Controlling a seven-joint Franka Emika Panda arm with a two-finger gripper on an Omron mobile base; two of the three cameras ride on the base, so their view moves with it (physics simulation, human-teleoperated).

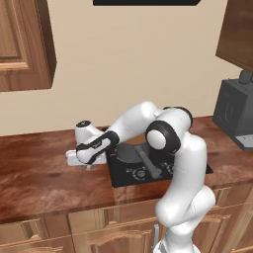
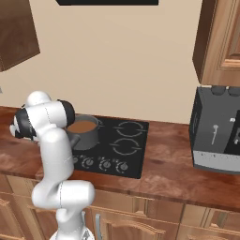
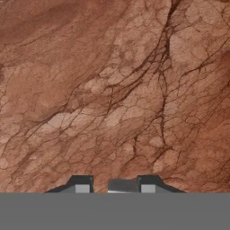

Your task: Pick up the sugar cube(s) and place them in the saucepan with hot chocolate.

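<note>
Arm reaches left and low over the reddish-brown stone table (image 1: 39,173), hand sitting just left of the black cooktop (image 2: 117,147). Gripper (image 3: 115,185) points down at the table surface; in the hand view its two dark tips show at the bottom with a pale grey patch in the narrow gap between them. Whether that patch is the sugar cube cannot be told, nor whether the gripper is pressed on anything. The saucepan (image 2: 84,132), grey metal with brown liquid, stands on the cooktop's front left burner, partly behind the arm in the right base view; its long handle (image 1: 147,163) runs toward the front edge in the left base view. A dark grey coffee machine (image 2: 216,129) stands on the table to the right, well apart from the cooktop. Wooden cabinets (image 1: 24,44) hang above.
</note>
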